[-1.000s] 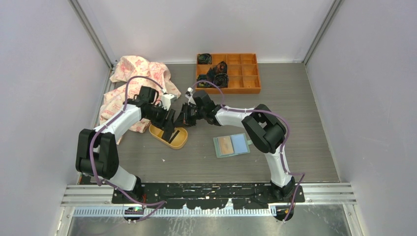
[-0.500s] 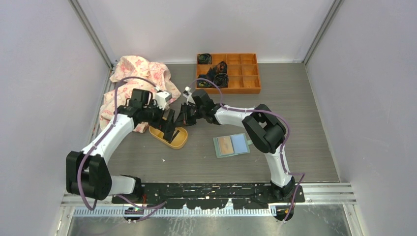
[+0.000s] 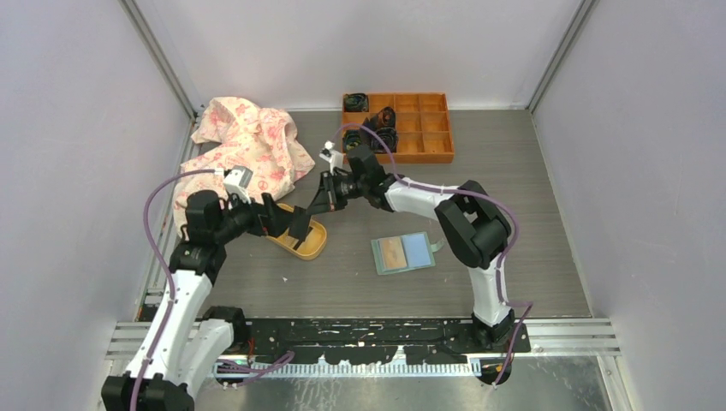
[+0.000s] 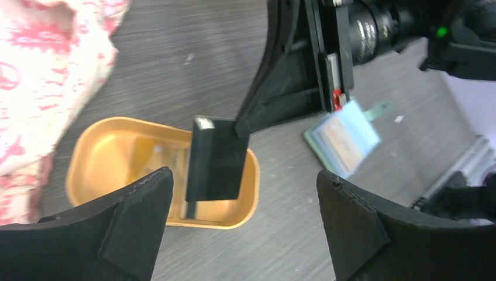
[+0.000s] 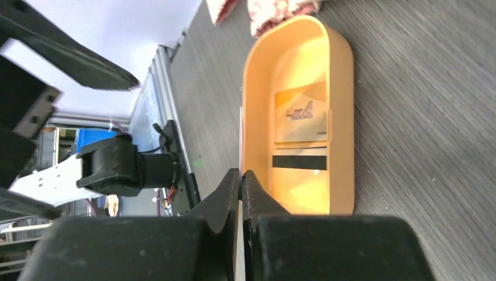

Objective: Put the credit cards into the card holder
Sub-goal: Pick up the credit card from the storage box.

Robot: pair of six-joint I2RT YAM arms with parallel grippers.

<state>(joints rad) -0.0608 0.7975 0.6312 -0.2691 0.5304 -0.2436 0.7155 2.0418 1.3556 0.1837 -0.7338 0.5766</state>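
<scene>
Credit cards (image 5: 299, 126): found thin plastic ones in yellow-orange oval dish (image 5: 345, 70), one apparently pinched edge-on in clenched right gripper (image 5: 240, 174). Saw left gripper (image 4: 244, 175) released, empty. Judged pickup step; next required carrying to open mint-green folding card holder (image 3: 403, 253).

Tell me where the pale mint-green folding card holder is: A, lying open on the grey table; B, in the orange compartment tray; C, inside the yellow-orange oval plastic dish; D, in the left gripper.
A: the card holder lies opened flat on the table, apart from the oval dish.
</scene>
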